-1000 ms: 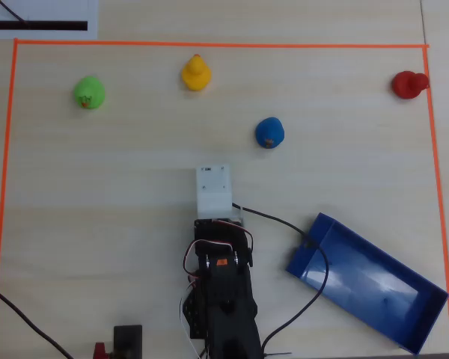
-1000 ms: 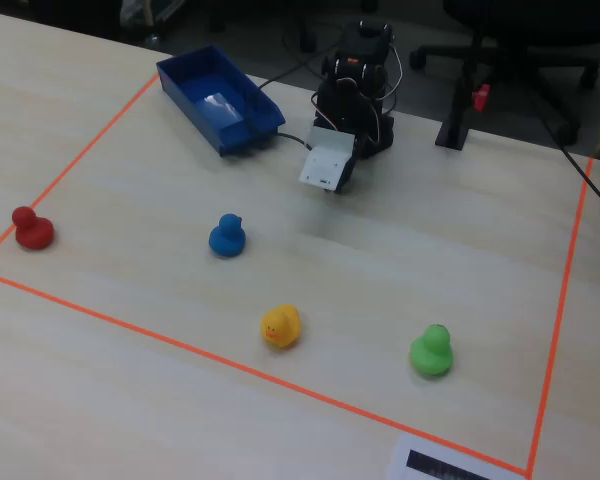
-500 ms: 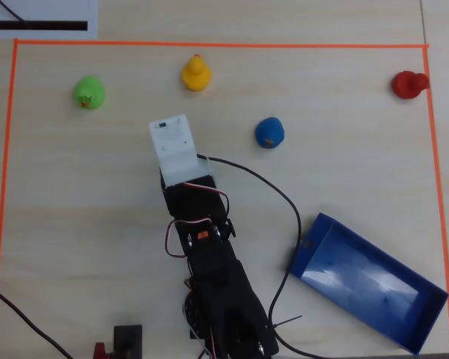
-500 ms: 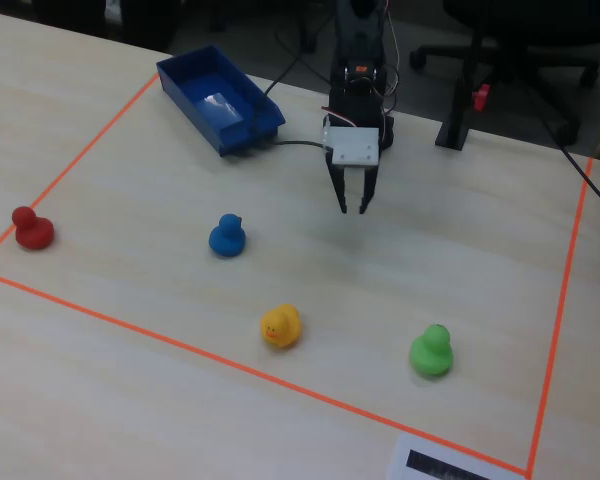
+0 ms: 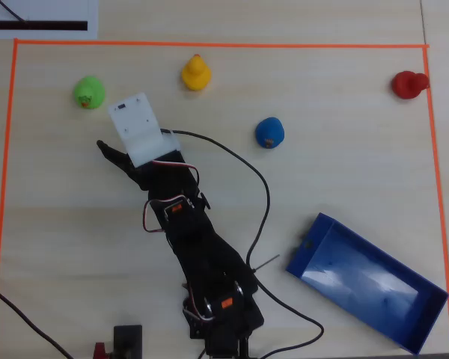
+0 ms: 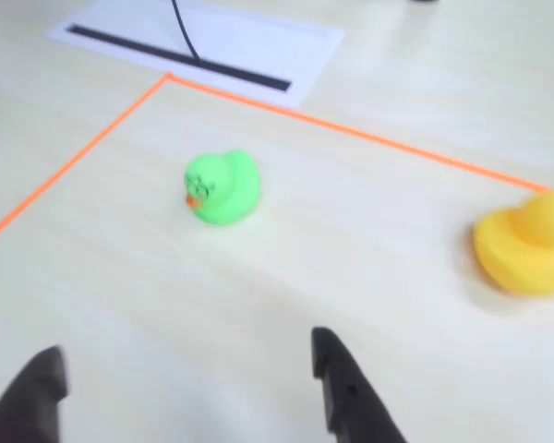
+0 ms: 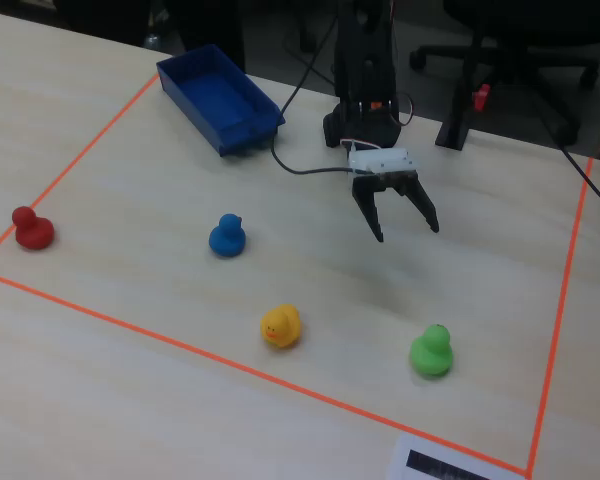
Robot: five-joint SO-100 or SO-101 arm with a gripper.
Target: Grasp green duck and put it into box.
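Note:
The green duck (image 5: 88,92) sits upright at the far left of the taped area, also shown low and right in the fixed view (image 7: 431,351). In the wrist view the green duck (image 6: 222,187) stands ahead of my gripper (image 6: 185,346), well beyond the fingertips. My gripper (image 7: 408,233) hangs above the table, open wide, with nothing between its fingers. In the overhead view one dark finger (image 5: 108,152) shows beside the white wrist block, just below and right of the duck. The dark blue box (image 5: 367,283) lies empty at the lower right.
A yellow duck (image 5: 196,73) stands right of the green one, with a blue duck (image 5: 269,132) and a red duck (image 5: 409,84) farther right. Orange tape (image 5: 209,44) frames the work area. A white sheet with a black bar (image 6: 203,46) lies past the corner.
The arm has stretched out and swung left in the overhead view, toward the green duck. The jaws have spread from nearly shut to wide open. No duck has moved.

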